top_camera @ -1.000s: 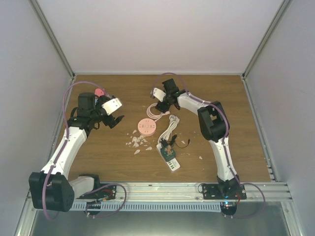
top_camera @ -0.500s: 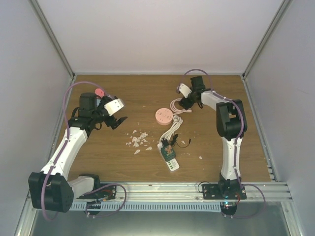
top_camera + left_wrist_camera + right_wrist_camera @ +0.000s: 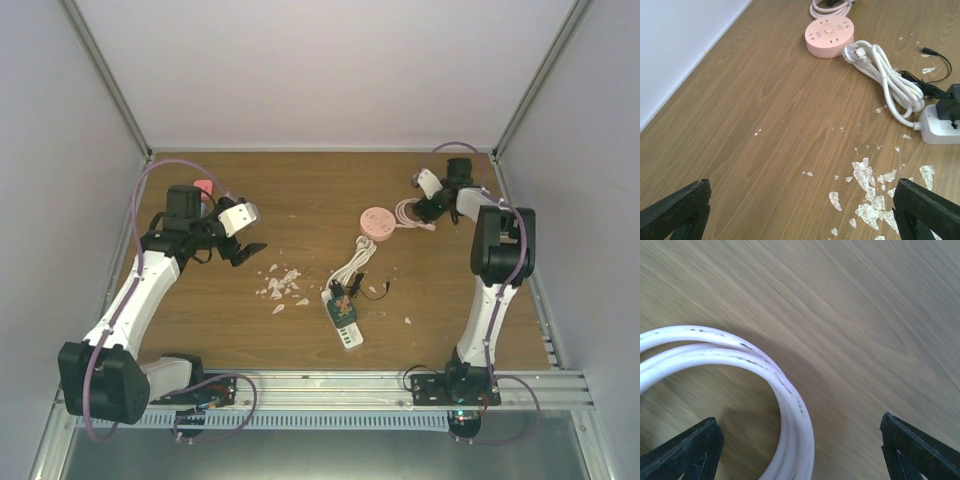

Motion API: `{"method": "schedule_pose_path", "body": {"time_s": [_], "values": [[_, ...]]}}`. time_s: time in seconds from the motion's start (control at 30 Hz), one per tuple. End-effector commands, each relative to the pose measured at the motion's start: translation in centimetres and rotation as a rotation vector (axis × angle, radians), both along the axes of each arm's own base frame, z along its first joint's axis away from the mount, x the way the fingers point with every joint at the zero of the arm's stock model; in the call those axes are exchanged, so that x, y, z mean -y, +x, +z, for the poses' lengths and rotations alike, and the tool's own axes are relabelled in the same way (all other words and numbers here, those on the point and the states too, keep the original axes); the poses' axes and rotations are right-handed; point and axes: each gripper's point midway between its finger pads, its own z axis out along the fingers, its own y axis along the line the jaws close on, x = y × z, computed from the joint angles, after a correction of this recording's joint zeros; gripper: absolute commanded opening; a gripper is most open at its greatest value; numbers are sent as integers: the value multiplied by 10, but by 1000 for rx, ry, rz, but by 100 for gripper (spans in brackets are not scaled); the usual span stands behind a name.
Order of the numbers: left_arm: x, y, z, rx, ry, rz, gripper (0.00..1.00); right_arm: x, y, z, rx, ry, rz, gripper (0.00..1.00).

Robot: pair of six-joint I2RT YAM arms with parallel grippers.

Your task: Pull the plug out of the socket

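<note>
Plug (image 3: 341,297), black and boxy, is seen seated in the far end of the white power strip (image 3: 346,330). The strip lies mid-tabletop (image 3: 300,190), its long axis running near to far on a slight slant.

The left jaws are held wide open and empty, well to the left of the strip and a little beyond it, and are pointed toward it across the wood. In the left wrist view the plug is caught at the right edge. The right jaws, also spread and gripping nothing, hang over a pink cable coil (image 3: 408,212) well beyond the strip and to its right. The left arm is judged slightly the nearer.

Just beyond the strip a bundled white cord (image 3: 355,262) is laid, and past that a pink round socket (image 3: 378,222). To the strip's left, pale flakes (image 3: 280,286) are scattered. Nothing is seen above the plug, so a pull away from the strip is judged unobstructed.
</note>
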Motion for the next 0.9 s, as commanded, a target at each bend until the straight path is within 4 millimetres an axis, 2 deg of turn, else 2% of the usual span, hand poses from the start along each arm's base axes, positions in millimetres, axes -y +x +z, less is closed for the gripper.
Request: {"method": "schedule_pose_path", "body": {"time_s": [0.0, 0.23, 0.33, 0.4, 0.6, 0.87], "values": [[11, -5, 10, 18, -23, -61, 99, 60, -34, -37, -139, -75, -60, 87], [13, -2, 11, 27, -14, -73, 99, 110, -39, -34, -135, -91, -125, 87], [12, 0, 17, 51, -14, -65, 99, 121, -39, -26, -127, -88, -143, 87], [12, 1, 19, 58, -18, -66, 99, 123, -37, -14, -103, -80, -143, 87], [14, 2, 18, 52, -23, -73, 99, 100, -36, 35, -1, -11, -46, 87], [15, 2, 17, 54, -27, -79, 99, 55, -52, 95, 129, 90, 180, 89]]}}
